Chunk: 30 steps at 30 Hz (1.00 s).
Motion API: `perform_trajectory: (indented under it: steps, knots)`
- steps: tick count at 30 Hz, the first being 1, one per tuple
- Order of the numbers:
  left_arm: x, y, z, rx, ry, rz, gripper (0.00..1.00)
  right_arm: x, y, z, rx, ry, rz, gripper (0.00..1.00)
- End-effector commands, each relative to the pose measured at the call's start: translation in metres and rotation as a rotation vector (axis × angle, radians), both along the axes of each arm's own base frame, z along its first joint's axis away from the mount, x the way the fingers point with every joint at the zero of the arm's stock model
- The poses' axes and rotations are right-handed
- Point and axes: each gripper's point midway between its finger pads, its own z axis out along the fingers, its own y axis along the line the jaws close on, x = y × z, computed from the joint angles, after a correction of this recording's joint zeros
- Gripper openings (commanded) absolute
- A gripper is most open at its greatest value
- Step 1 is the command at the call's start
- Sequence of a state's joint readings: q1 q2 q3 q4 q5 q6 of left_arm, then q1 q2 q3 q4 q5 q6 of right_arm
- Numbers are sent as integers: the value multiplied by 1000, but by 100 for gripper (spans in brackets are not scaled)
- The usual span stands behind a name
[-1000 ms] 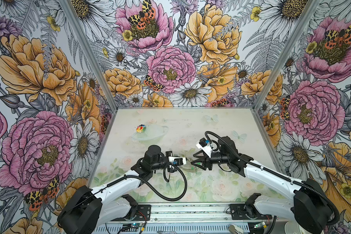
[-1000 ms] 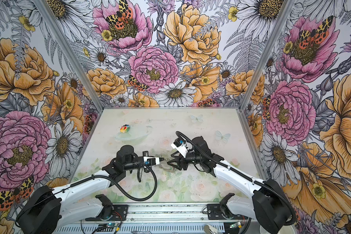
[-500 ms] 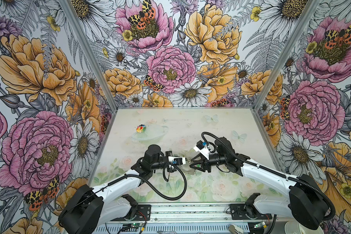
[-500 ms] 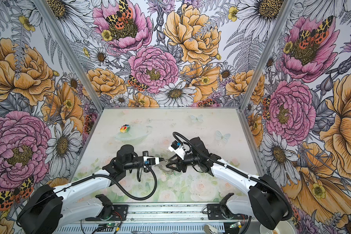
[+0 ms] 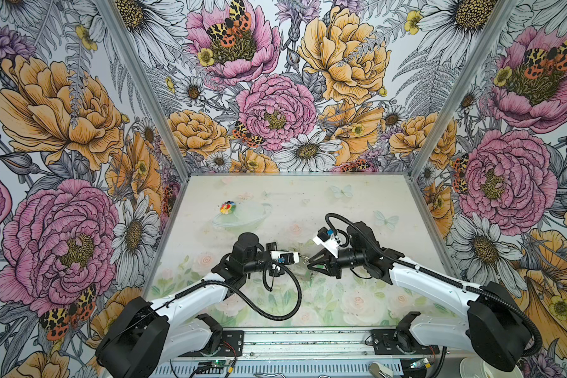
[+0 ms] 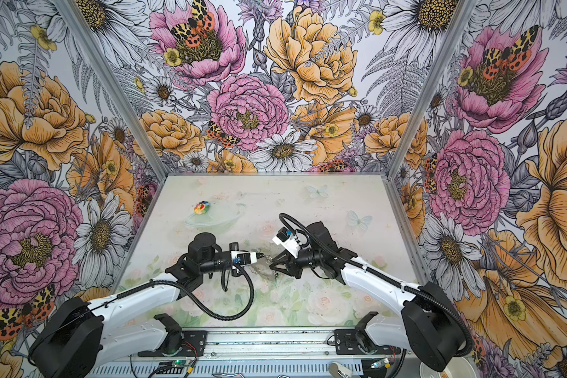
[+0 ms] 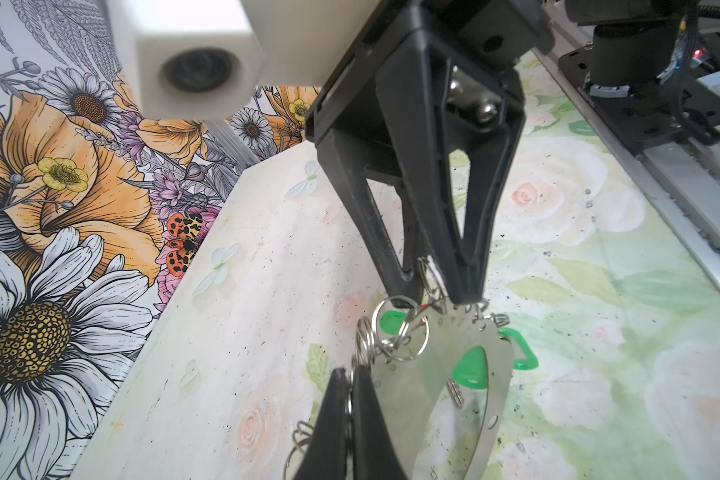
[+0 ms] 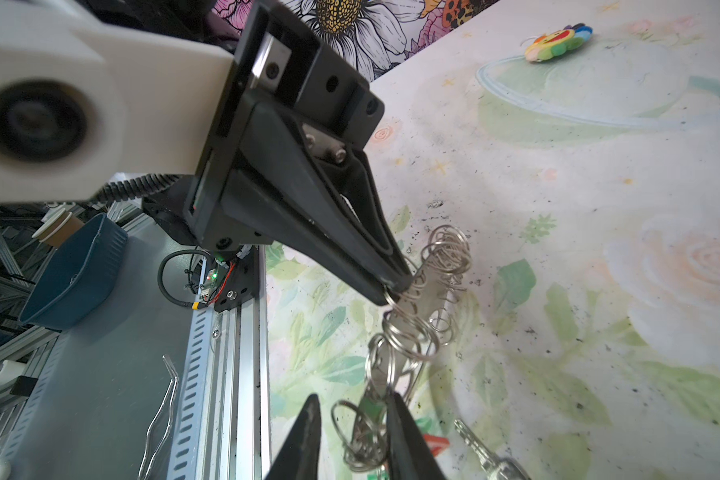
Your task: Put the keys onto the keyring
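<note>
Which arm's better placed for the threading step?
Right, likely: left tool is shut on the keyring, acting as holder; right tool has jaws apart around its wire loops, near the keys.

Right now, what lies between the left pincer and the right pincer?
The keyring spans the gap: the left pincer pinches one side, and the right pincer has its tips at the opposite edge. Both wrist views show it.

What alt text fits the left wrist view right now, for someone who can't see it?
The left gripper, shut, pinches the keyring by its wire-loop edge over the floral table. The right gripper reaches in from opposite, its jaws apart around a loop on the far edge. Green heads of the keys show behind the band.
</note>
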<state>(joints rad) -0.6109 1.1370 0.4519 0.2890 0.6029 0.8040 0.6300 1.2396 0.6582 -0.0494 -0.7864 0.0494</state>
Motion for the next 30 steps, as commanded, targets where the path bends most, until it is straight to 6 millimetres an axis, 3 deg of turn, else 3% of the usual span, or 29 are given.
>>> perform_trajectory:
  steps: [1, 9, 24, 30]
  knots:
    - [4, 0, 11, -32, -40, 4, 0, 7, 0, 13, 3, -77, -26, 25]
    - [4, 1, 11, -32, -36, 4, 0, 14, -6, 13, -24, -116, -76, 17]
    - [5, 2, 10, -32, -28, 7, 0, 18, -10, 9, -51, -139, -111, 18]
    - [6, 2, 10, -34, -28, 7, 0, 19, -10, 10, -52, -142, -111, 12]
